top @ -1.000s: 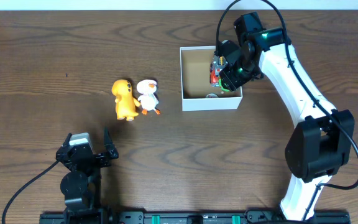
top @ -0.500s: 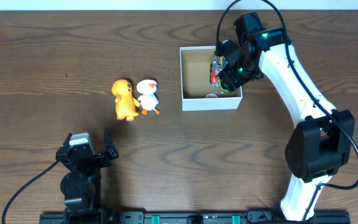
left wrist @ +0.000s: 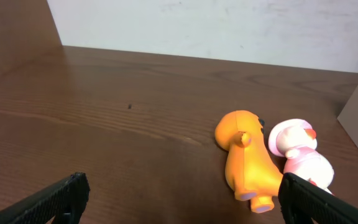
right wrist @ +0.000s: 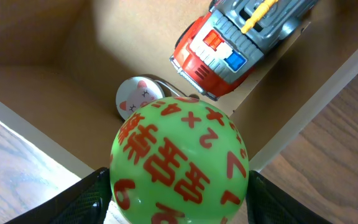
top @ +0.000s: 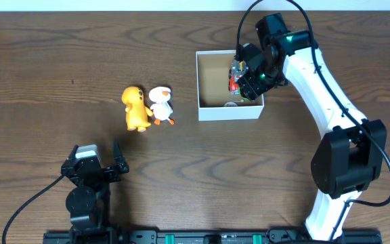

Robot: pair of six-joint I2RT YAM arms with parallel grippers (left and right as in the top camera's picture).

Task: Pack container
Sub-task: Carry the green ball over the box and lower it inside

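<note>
The container (top: 206,108) is a white box with a brown inside, right of the table's middle; its wall shows in the right wrist view (right wrist: 30,130). In it lie a red and grey toy truck (right wrist: 235,43) and a small round cat-face disc (right wrist: 135,94). My right gripper (top: 251,87) is part open around a green ball with red marks (right wrist: 179,158) and holds it over the box's near right corner. An orange duck toy (top: 136,108) and a white duck toy (top: 160,104) lie side by side left of the box. My left gripper (left wrist: 179,202) is open and empty, near the front edge.
The orange duck (left wrist: 247,158) and white duck (left wrist: 300,152) lie ahead of my left gripper, slightly right. The dark wood table (top: 59,61) spreads around them. A white wall (left wrist: 229,25) runs behind the table.
My right gripper with the green ball has opened a little. Nothing else has moved.
</note>
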